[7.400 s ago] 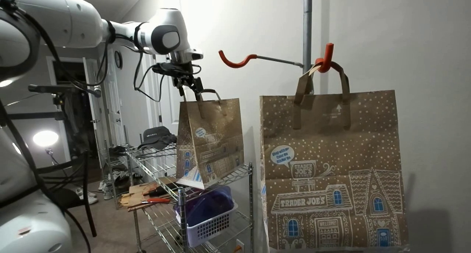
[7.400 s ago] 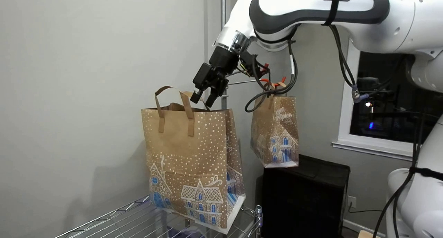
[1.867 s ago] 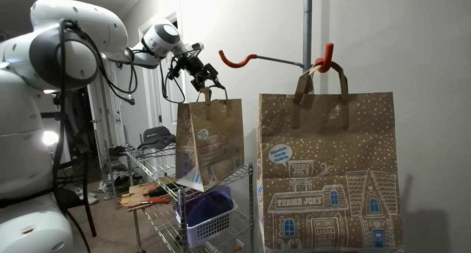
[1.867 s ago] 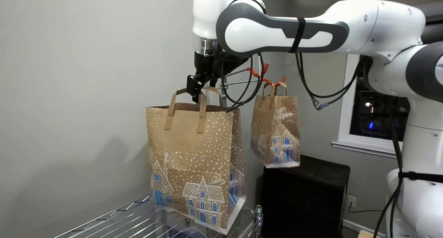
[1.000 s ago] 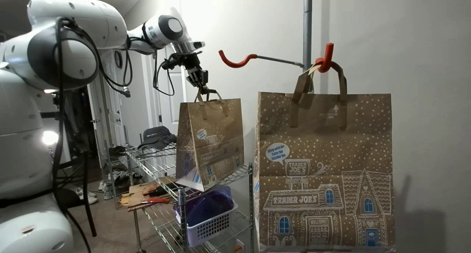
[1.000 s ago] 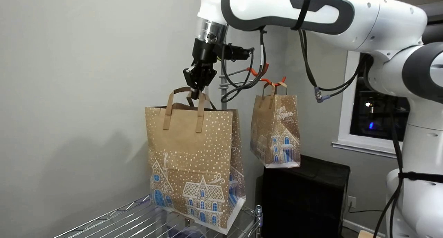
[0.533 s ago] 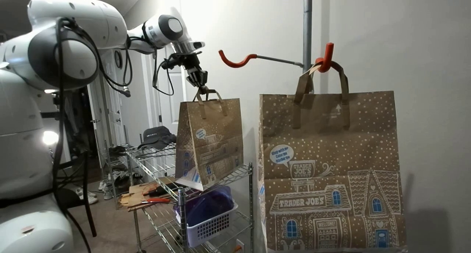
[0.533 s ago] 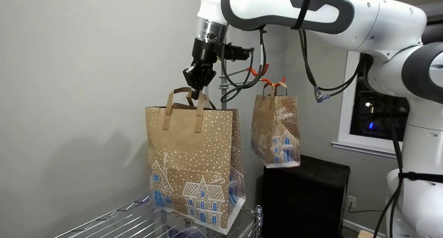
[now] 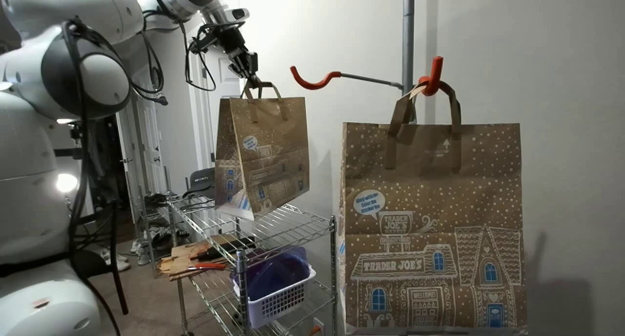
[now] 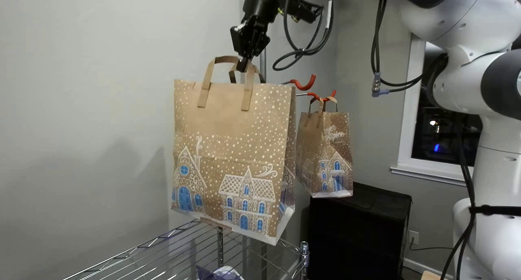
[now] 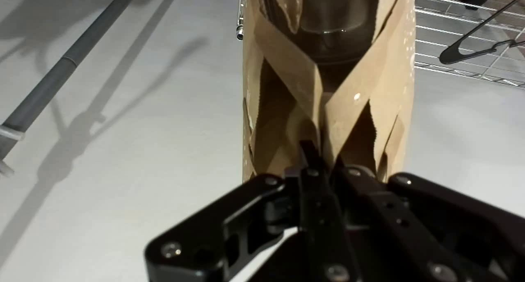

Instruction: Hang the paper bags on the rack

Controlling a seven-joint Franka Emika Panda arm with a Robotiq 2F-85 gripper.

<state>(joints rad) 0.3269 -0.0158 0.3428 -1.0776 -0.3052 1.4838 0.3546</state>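
Note:
One paper bag (image 9: 273,155), brown with white-and-blue houses, hangs upright from my gripper (image 9: 255,83), above the wire shelf. In the wrist view both its loop handles (image 11: 361,89) come together between the jaws, which are shut on them; the fingertips are partly hidden by dark finger links. The bag's open mouth faces the camera there. A second paper bag (image 9: 429,194) hangs by its handles from a red hook (image 9: 432,79) of the rack, a grey pole (image 9: 408,33). Another red hook (image 9: 315,84) on the rack bears nothing and lies to the right of my gripper in that exterior view.
Below the held bag stands a wire shelving cart (image 9: 293,219) with a white basket (image 9: 283,302) and a dark cap (image 9: 201,179). A black hanger (image 11: 471,48) shows in the wrist view. A black box (image 10: 358,227) stands under the hung bag, near the window.
Seconds ago the gripper stood open at the handles; a second ago it had closed on them. Since half a second ago it has risen, lifting the bag off the wire shelf.

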